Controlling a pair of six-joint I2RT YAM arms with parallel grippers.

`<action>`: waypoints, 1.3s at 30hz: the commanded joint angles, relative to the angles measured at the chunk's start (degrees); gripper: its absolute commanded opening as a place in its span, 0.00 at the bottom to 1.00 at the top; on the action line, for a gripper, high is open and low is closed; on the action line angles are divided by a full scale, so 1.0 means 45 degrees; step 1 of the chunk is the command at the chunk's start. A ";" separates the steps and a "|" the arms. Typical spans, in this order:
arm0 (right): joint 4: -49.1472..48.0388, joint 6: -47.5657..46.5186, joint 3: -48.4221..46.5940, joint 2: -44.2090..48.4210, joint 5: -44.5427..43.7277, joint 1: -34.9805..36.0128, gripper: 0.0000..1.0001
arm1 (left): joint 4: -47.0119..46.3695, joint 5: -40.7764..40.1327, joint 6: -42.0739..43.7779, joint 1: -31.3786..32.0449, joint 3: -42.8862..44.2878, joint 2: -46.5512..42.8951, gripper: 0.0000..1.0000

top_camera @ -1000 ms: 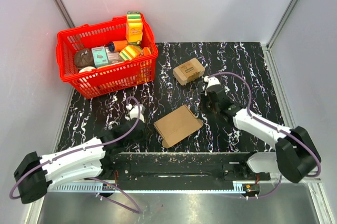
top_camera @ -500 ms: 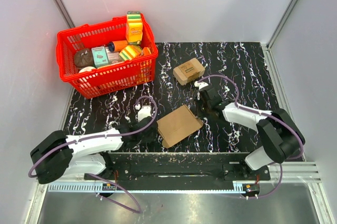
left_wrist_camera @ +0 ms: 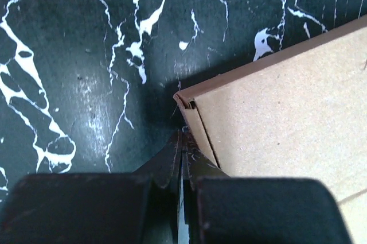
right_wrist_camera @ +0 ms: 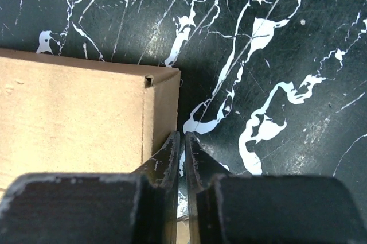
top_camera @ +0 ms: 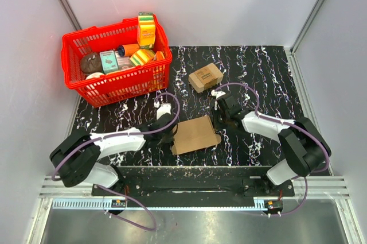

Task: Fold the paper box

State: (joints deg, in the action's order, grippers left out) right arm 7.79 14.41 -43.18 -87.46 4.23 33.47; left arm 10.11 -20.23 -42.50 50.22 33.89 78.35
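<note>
The paper box [top_camera: 195,134] is a slim flat brown cardboard rectangle lying on the black marbled table [top_camera: 264,72], between my two grippers. My left gripper [top_camera: 172,133] is shut, with its tip against the box's left edge. In the left wrist view the shut fingertips [left_wrist_camera: 182,136] sit just below the box's near corner [left_wrist_camera: 184,98], with the box [left_wrist_camera: 287,117] to their right. My right gripper [top_camera: 217,122] is shut at the box's right edge. In the right wrist view its tips [right_wrist_camera: 184,138] touch the box's side flap [right_wrist_camera: 160,106].
A smaller chunky cardboard box with dark print [top_camera: 205,77] sits behind the paper box. A red basket [top_camera: 123,83] full of groceries stands at the back left. White walls enclose the table at the back and sides.
Both arms swung inward: the left gripper moved right to the box's left edge, the right gripper moved left to its right edge. The box has turned slightly and sits squarer.
</note>
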 commanded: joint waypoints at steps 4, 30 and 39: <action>0.0261 0.0663 0.0005 0.0607 -0.0021 -0.0036 0.13 | -0.1035 0.0452 0.1533 -0.0592 0.1490 0.1124 0.00; 0.0165 0.2147 0.0902 0.3886 -0.2837 -0.1813 0.29 | -0.2670 0.1054 0.3818 -0.2546 -0.0397 -0.1370 0.24; -0.0091 0.2266 0.1235 0.4923 -0.0380 -0.2243 0.55 | -0.2831 0.3692 0.3546 -0.3327 -0.1455 -0.4045 0.60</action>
State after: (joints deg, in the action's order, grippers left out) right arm 9.23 24.69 -38.22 -68.18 -4.21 23.59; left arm 1.52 -10.61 -26.37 35.57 28.99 66.78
